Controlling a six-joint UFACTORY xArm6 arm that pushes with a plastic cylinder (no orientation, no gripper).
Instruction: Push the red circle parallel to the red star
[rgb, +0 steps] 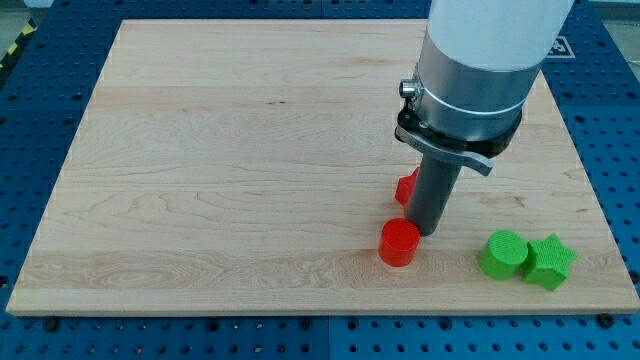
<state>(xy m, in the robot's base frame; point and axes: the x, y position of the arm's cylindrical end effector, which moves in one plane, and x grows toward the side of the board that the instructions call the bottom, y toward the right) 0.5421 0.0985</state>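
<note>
The red circle (399, 242) sits on the wooden board near the view's bottom, right of centre. The red star (406, 187) lies just above it and is mostly hidden behind my rod; only its left edge shows. My tip (429, 231) rests on the board right beside the red circle's upper right edge, touching or nearly touching it, and just below the red star.
A green circle (503, 254) and a green star (549, 262) sit side by side, touching, at the view's bottom right. The wooden board (220, 160) lies on a blue perforated table. The arm's large grey and white body hangs over the view's upper right.
</note>
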